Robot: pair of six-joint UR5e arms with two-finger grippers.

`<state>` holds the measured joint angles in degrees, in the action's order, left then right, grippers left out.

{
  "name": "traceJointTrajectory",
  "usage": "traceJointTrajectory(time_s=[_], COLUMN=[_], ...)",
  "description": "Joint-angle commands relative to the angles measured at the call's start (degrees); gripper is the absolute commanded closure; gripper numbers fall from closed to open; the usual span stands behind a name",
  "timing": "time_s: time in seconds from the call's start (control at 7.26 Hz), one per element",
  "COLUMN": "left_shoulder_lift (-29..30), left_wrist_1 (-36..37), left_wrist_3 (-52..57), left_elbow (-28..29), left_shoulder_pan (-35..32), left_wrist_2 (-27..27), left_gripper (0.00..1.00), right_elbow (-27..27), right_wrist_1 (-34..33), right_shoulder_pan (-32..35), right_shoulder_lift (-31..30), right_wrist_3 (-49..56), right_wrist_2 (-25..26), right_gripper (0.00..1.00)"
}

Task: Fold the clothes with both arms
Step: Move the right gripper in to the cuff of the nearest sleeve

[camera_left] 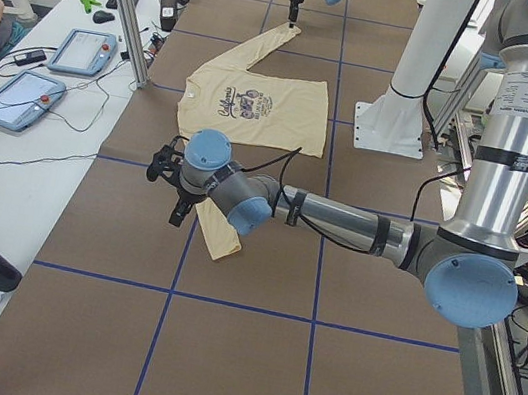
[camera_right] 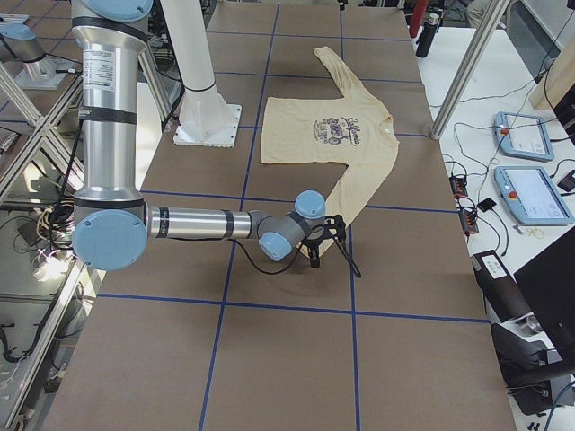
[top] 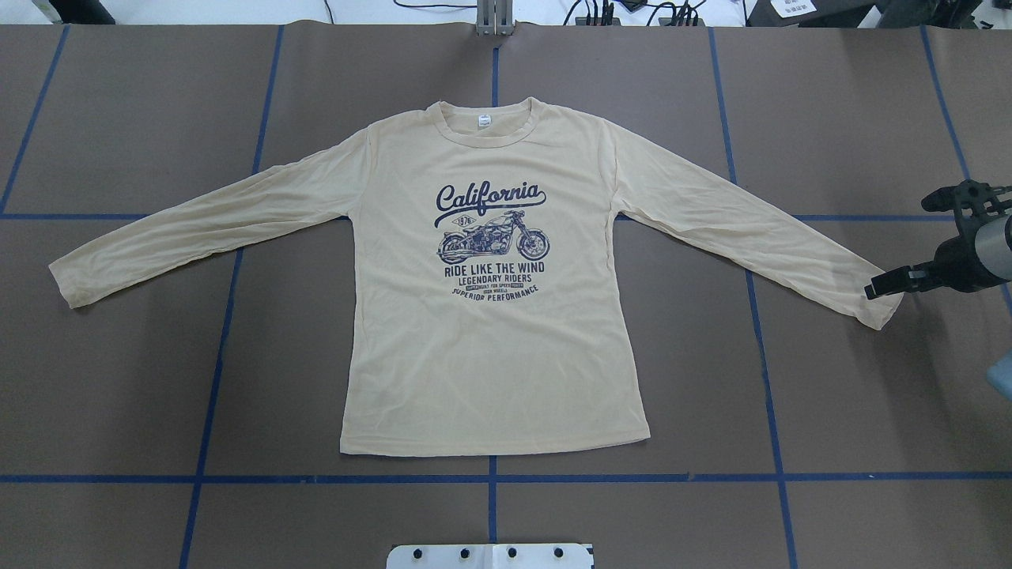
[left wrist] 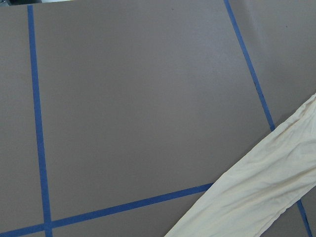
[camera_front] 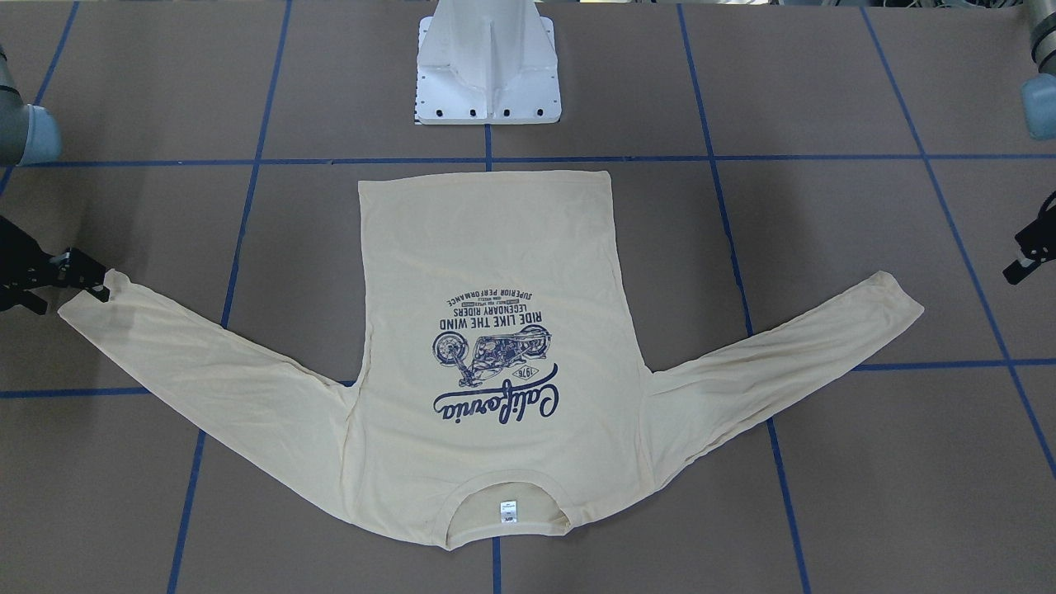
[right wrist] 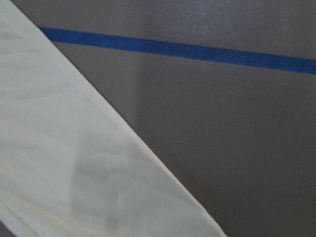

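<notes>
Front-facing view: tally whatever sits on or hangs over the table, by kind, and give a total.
Shirt: 1
Arms: 2, left arm and right arm
Base: 1
Total: 4

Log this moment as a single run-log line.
stage: pre-fold | T-shirt: flat, print up, sleeves spread, no folds | right gripper: at one sleeve cuff, grasp unclear | left gripper: apart from other cuff
</notes>
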<state>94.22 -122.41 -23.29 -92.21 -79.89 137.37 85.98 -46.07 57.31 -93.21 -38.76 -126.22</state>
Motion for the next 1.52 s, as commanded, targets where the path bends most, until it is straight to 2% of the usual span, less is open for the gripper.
traceJointTrajectory(time_s=[0.0,0.14,0.55,0.83,1.1,1.38], left_shoulder_lift=[0.00,0.00,0.00,0.00,0.00,0.00], left_wrist_1=[-0.02,0.07,0.07,0.07,0.07,0.07], left_wrist_3=[0.00,0.00,-0.09,-0.09,-0.09,-0.18], left_elbow=[-0.08,-0.08,-0.17,-0.17,-0.26,-0.25], left_shoulder_pan=[0.00,0.00,0.00,0.00,0.00,0.00], left_wrist_2=[0.00,0.00,0.09,0.09,0.09,0.09], left_gripper=[0.00,0.00,0.00,0.00,0.00,0.00], right_elbow=[0.06,-0.03,-0.11,-0.03,-0.20,-0.46], right_wrist_1=[-0.42,-0.60,-0.69,-0.69,-0.78,-0.86], right_shoulder_pan=[0.00,0.00,0.00,0.08,0.08,0.00], right_shoulder_lift=[0.05,-0.04,0.05,-0.13,-0.13,-0.04], right_wrist_3=[-0.09,-0.09,-0.09,-0.09,-0.18,-0.18], right_wrist_2=[-0.08,-0.08,-0.08,-0.17,-0.17,-0.17], right_gripper=[0.12,0.12,0.22,0.21,0.28,0.28])
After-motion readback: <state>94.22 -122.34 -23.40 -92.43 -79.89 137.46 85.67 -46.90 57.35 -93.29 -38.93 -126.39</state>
